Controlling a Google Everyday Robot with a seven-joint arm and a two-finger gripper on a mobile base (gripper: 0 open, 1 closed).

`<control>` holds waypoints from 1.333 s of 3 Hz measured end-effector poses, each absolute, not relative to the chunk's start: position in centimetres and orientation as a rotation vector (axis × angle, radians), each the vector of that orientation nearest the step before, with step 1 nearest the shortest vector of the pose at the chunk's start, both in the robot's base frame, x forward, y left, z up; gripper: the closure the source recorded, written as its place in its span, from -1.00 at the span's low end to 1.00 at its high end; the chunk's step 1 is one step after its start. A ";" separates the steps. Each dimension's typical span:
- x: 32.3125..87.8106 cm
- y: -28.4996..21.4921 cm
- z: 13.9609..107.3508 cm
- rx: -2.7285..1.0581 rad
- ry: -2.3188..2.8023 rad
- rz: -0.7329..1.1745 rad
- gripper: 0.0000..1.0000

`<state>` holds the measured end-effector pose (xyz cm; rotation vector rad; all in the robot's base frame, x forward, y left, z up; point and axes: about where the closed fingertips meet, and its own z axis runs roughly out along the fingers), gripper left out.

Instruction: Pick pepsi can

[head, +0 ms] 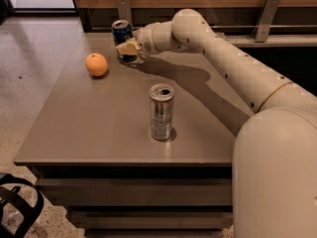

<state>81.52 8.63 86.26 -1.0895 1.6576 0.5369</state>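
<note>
The pepsi can (121, 33), small and dark blue with a silver top, stands upright at the far edge of the table (89, 123). My gripper (126, 48) is at the end of the long white arm that reaches in from the right. It sits right at the can, low in front of its lower half, and leaves the can's base showing. The near finger (128, 47) shows as a pale pad against the can.
An orange (96, 64) lies on the table left of the gripper. A taller silver-grey can (161, 112) stands upright mid-table, nearer me. A wooden wall with metal brackets (124, 6) runs behind the table. The floor is to the left.
</note>
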 end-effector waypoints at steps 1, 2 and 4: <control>81.1 8.5 88.5 -1.096 1.644 0.501 1.00; 80.9 8.1 92.1 -1.103 1.612 0.452 1.00; 80.1 7.3 99.2 -1.106 1.564 0.359 1.00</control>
